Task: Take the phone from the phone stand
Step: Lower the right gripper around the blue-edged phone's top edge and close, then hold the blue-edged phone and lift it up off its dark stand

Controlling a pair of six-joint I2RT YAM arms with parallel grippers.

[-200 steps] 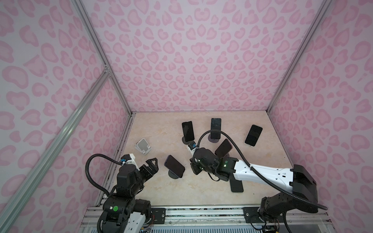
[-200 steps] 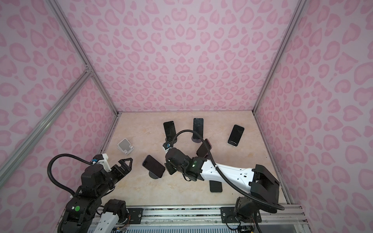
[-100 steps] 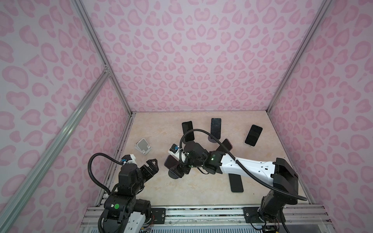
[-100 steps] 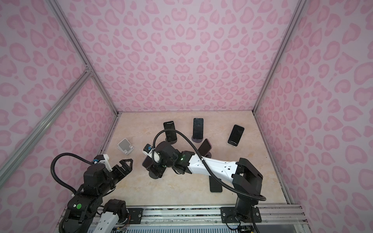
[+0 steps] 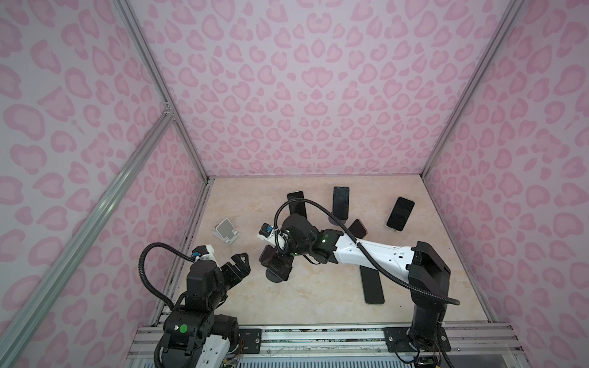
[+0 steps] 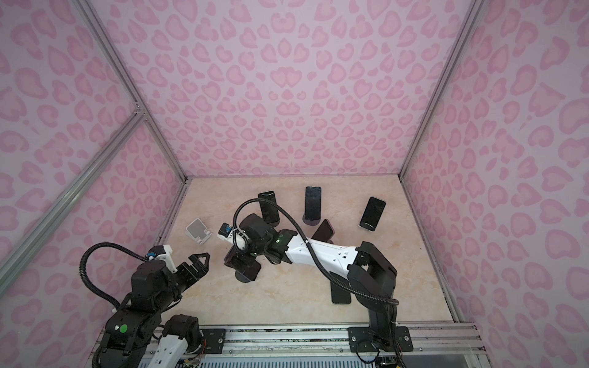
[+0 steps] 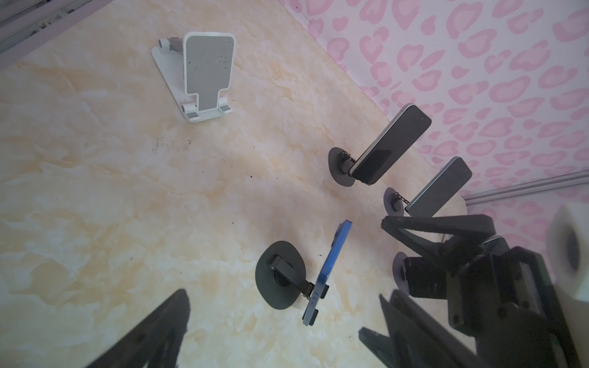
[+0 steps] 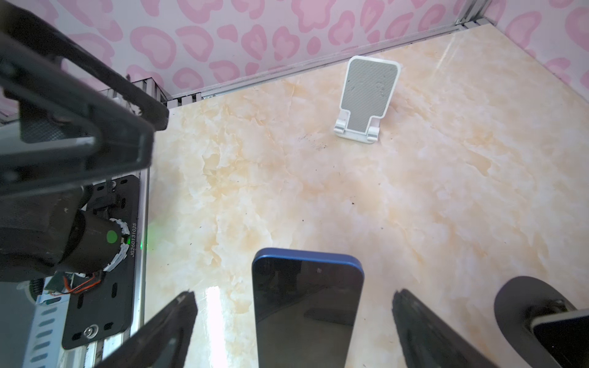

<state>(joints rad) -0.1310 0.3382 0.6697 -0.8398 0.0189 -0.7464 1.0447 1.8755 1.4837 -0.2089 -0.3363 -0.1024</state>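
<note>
A blue-edged phone (image 8: 307,312) with a dark screen leans on a black round-base phone stand (image 7: 277,280) at the front left of the table. My right gripper (image 8: 293,334) is open, one finger on each side of the phone with a gap at both sides. In both top views the right gripper (image 5: 277,261) (image 6: 243,261) hangs over the phone (image 5: 266,255) (image 6: 230,256). My left gripper (image 5: 240,264) (image 7: 280,344) is open and empty, a short way left of the stand.
An empty white stand (image 5: 226,231) sits near the left wall. Behind the right arm stand three phones on dark stands (image 5: 296,204) (image 5: 341,202) (image 5: 357,227), and one on a white stand (image 5: 400,213). A phone (image 5: 371,283) lies flat under the right arm.
My right arm has swung left from the middle of the table to the front left phone, and its jaws have gone from shut to open. The left arm has barely moved.
</note>
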